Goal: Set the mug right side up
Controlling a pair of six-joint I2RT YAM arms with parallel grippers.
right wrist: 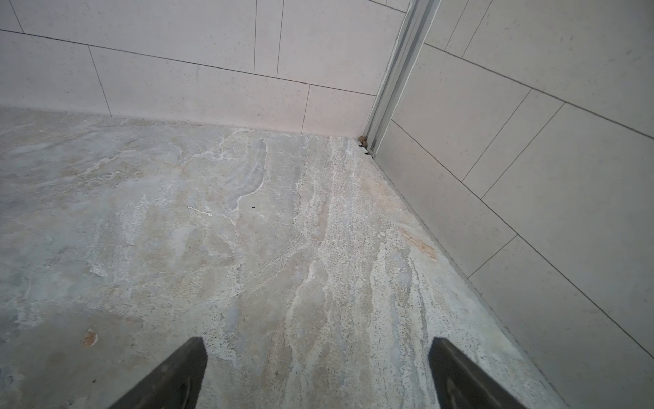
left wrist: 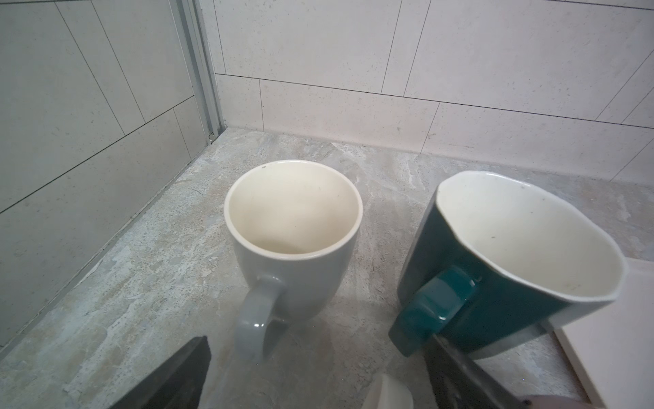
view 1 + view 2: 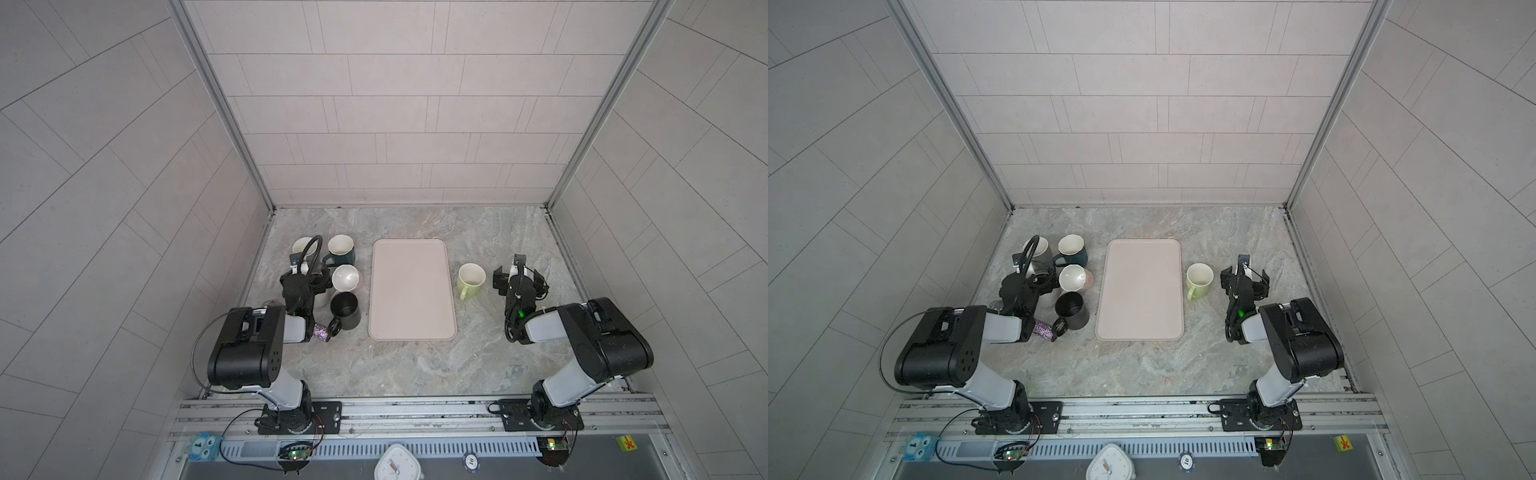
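A pale green mug (image 3: 471,280) (image 3: 1199,280) stands mouth up on the stone table, right of the tray, handle toward the front. My right gripper (image 3: 519,276) (image 3: 1244,276) (image 1: 318,350) is open just to its right, over bare table, touching nothing. My left gripper (image 3: 307,275) (image 3: 1034,279) (image 2: 318,354) is open among the mugs on the left, with the handle of an upright grey mug (image 2: 293,255) (image 3: 302,247) just ahead of its fingers. I see no mug that is plainly upside down.
A pink tray (image 3: 411,291) (image 3: 1140,291) lies in the middle. Left of it stand a teal mug (image 3: 340,251) (image 2: 513,255), a white and pink mug (image 3: 345,277) and a black mug (image 3: 345,309), all mouth up. A white mug (image 3: 322,299) and a glittery thing (image 3: 321,333) sit half hidden under my left arm.
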